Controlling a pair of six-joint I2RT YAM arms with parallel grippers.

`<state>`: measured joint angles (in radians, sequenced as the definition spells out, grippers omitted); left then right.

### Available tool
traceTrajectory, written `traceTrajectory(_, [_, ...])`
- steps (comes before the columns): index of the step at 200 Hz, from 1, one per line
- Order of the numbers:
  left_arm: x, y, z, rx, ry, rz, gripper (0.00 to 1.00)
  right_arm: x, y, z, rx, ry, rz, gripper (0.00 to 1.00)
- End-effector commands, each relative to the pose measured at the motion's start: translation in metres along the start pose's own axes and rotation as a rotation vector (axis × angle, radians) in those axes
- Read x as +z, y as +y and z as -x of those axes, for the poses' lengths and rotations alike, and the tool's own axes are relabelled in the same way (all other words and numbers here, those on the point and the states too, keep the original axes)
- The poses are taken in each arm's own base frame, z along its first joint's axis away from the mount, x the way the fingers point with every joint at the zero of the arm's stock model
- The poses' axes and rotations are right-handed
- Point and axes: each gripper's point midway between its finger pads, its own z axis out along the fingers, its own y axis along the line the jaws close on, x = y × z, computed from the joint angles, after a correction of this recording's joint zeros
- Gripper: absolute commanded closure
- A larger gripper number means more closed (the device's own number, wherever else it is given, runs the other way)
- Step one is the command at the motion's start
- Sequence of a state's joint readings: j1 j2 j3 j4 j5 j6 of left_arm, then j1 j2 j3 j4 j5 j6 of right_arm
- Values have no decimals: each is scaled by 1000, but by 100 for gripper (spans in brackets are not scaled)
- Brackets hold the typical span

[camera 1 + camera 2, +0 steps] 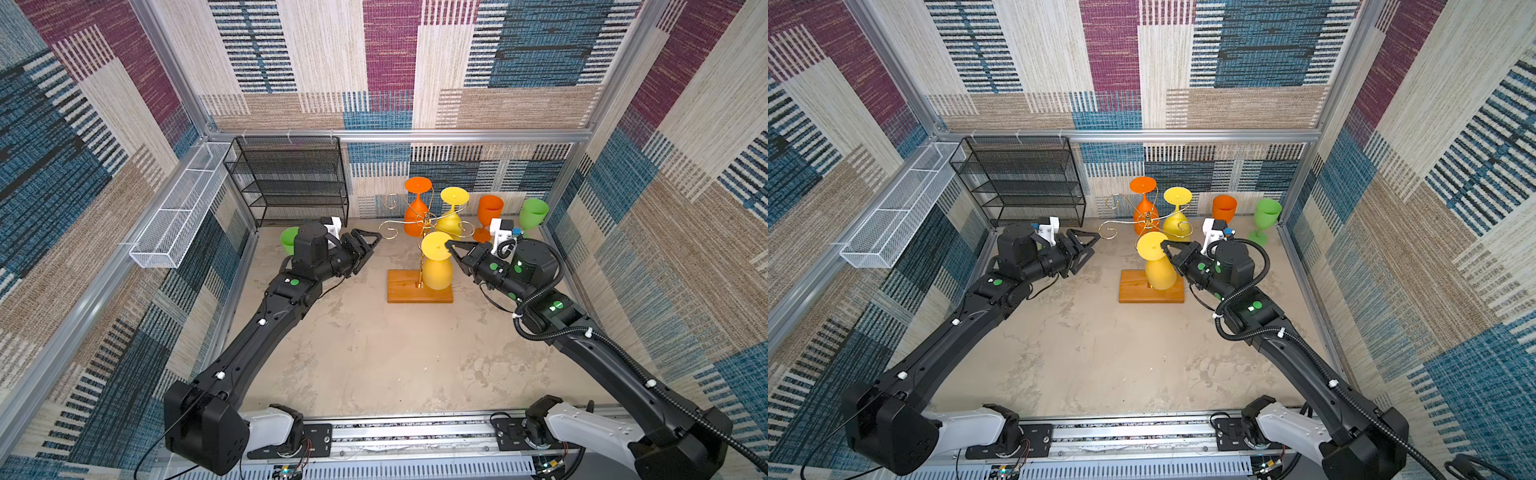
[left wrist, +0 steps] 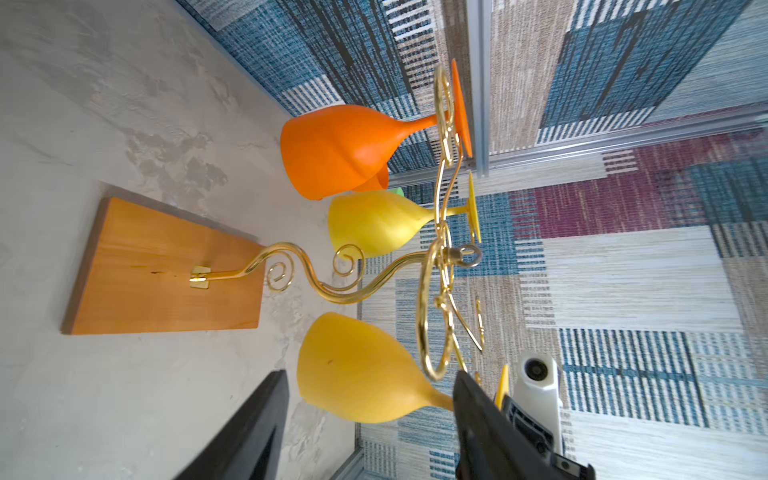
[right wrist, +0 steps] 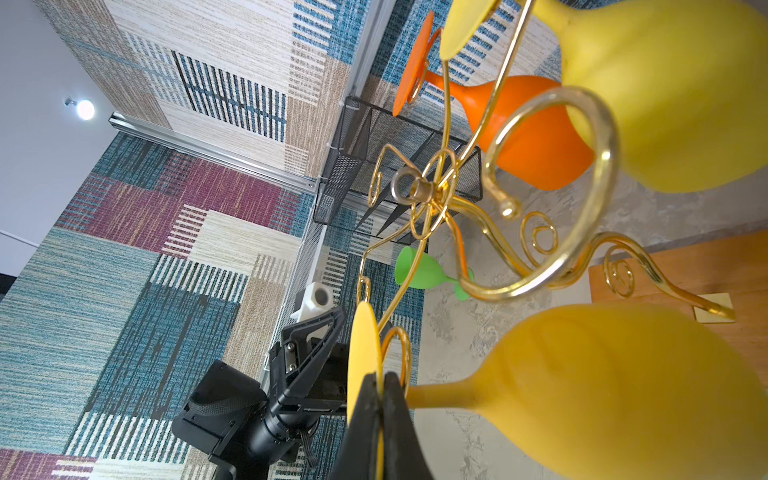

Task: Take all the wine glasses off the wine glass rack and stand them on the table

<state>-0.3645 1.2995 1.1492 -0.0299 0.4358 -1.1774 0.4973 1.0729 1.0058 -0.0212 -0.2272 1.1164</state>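
right gripper (image 1: 451,248): clenched on the flat foot of the wine glass (image 1: 436,270), with the foot's edge pinched between the jaws.
wine glass: yellow, bowl down over the wooden base of the rack (image 1: 403,292); its stem is beside a gold curl on the rack's near side.
left gripper (image 1: 371,242): jaws released and holding nothing, left of the rack, well apart from the wine glass.
rack: stands on the table (image 1: 374,353); an orange glass (image 1: 414,218) and a second yellow glass (image 1: 451,222) hang on its far side.
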Motion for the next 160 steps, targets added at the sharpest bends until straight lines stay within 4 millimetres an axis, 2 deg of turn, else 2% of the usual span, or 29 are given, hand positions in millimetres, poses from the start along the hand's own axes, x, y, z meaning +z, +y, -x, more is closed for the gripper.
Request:
traceTrajectory(1, [-6, -34, 7, 0, -28, -139, 34, -1, 10, 1, -26, -2, 43, 100])
traceTrajectory(26, [-9, -41, 11, 15, -51, -152, 34, -1, 11, 1, -30, -4, 45, 100])
traceTrajectory(50, [-4, -45, 11, 27, -32, -155, 34, 0, 9, 1, -27, -4, 43, 100])
traceTrajectory(101, [13, -34, 8, 19, 0, -120, 36, 1, 10, 0, -19, 3, 49, 100])
traceTrajectory(120, [20, -34, 7, 7, 8, -133, 45, 0, 11, 1, -21, -2, 49, 100])
traceTrajectory(142, [26, -39, 5, 9, 16, -156, 48, -1, 10, 1, -20, -3, 46, 100])
traceTrajectory(160, [30, -42, 4, 15, 15, -173, 55, -2, 10, 0, -16, -3, 47, 100])
